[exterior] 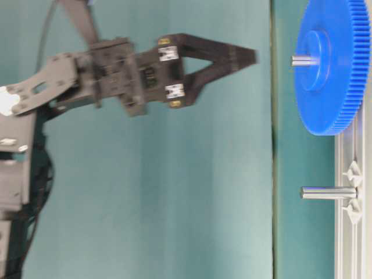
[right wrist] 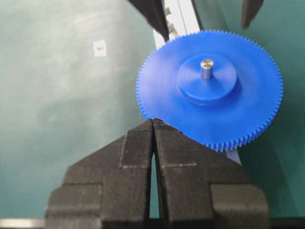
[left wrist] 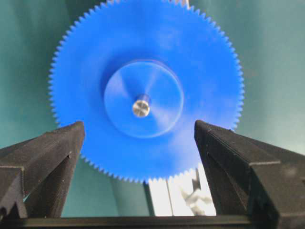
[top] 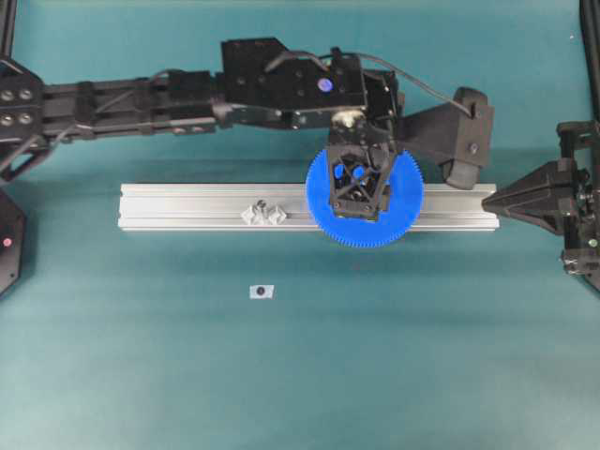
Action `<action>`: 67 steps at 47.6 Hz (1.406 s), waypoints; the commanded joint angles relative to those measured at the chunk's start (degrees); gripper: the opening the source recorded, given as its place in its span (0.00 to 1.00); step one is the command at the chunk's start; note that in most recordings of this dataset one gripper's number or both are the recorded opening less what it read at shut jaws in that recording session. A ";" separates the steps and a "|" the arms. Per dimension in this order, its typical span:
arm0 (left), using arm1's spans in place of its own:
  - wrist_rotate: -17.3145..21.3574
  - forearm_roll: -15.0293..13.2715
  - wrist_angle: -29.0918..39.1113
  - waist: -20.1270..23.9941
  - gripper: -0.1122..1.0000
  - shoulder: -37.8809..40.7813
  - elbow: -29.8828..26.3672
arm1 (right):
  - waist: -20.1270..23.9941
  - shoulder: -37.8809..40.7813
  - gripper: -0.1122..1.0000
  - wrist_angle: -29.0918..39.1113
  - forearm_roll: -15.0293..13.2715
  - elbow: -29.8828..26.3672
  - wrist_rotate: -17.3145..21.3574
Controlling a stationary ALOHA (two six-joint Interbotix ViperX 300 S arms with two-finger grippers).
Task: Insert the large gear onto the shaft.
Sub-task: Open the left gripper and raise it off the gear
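The large gear (top: 398,223) lies flat on the aluminium rail, its hub seated over the shaft (left wrist: 141,106). The shaft's metal tip sticks out of the hub hole (right wrist: 206,68) and shows from the side too (exterior: 302,60). My left gripper (top: 359,187) hovers straight above the gear (left wrist: 190,57), clear of it in the table-level view (exterior: 253,56). Its jaws are wide open (left wrist: 138,125) with nothing between them. My right gripper (top: 487,199) rests at the rail's right end, shut and empty (right wrist: 153,121), its tips high above the table and well short of the gear's rim (right wrist: 248,109).
The rail (top: 187,206) runs across the middle of the teal table. A second upright metal pin (exterior: 328,193) flanked by clear diamond mounts (top: 264,215) stands on it left of the gear. A small clear mount with a dark centre (top: 262,292) lies on the table nearer the front.
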 commanded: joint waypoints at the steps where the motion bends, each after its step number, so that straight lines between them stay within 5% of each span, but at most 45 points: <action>1: -0.18 0.26 -0.09 -0.26 0.91 -3.87 -1.93 | -0.09 0.26 0.14 -0.18 -0.09 -0.44 0.53; 67: -3.16 0.09 2.02 -0.70 0.91 -4.48 -4.48 | 0.00 0.26 0.14 -0.35 -0.09 -0.53 0.53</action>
